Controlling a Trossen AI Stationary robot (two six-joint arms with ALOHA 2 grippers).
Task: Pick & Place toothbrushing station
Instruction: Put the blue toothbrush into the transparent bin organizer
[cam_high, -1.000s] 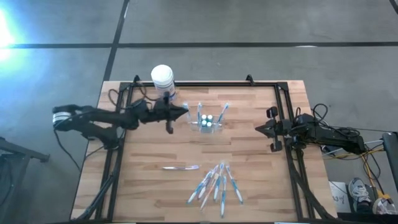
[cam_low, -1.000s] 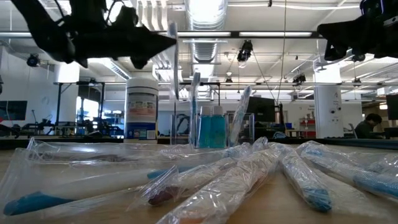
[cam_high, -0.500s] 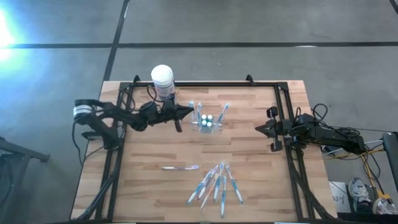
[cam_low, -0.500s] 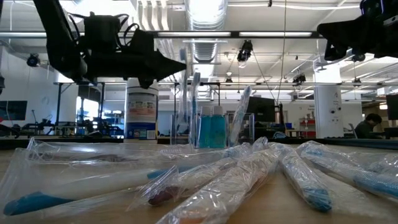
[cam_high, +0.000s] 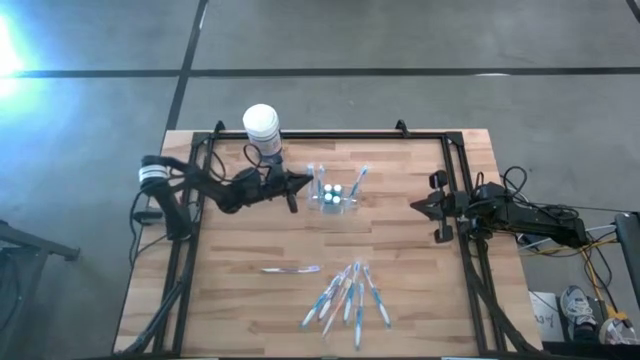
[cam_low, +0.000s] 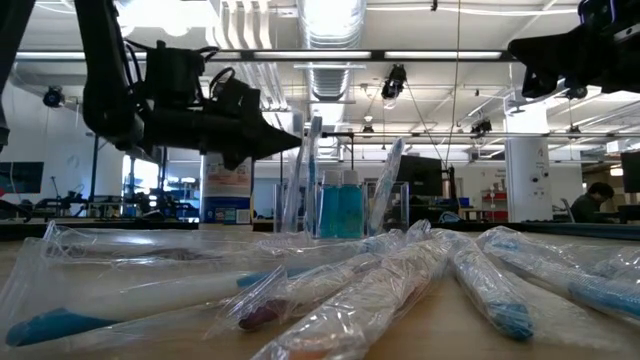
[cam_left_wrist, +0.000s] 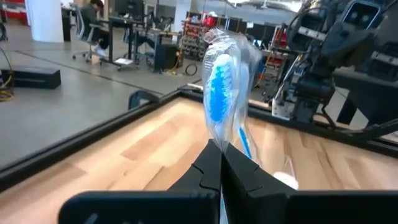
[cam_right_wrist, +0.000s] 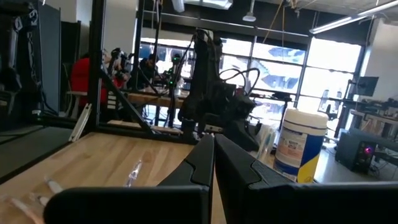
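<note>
The toothbrushing station (cam_high: 336, 197) is a clear plastic holder at the table's middle. It holds four blue bottles and upright wrapped toothbrushes, and it also shows in the low view (cam_low: 347, 205). My left gripper (cam_high: 297, 184) is just left of it, shut on a wrapped blue toothbrush (cam_left_wrist: 219, 93) that stands roughly upright. The toothbrush's lower end (cam_low: 290, 215) is at the holder's left end; I cannot tell whether it is inside. My right gripper (cam_high: 414, 207) waits at the table's right side, shut and empty. My left gripper pinches the wrapped toothbrush between its two fingers, on the shaft just below the brush head (cam_left_wrist: 222, 139). The fingers come level from the table's left and lie across the toothbrush. The head stands above the fingers and the handle hangs below, slightly tilted.
A white tub with a blue label (cam_high: 262, 128) stands at the far edge, behind my left arm. Several wrapped toothbrushes (cam_high: 346, 294) lie in a pile near the front. One more toothbrush (cam_high: 291, 268) lies to their left. A black frame (cam_high: 455, 160) runs around the table.
My left gripper has come down with the wrapped toothbrush and gone slightly toward the holder. The toothbrush, first held high and upright, is now lower and a little tilted, with its lower end beside the holder's left end.
</note>
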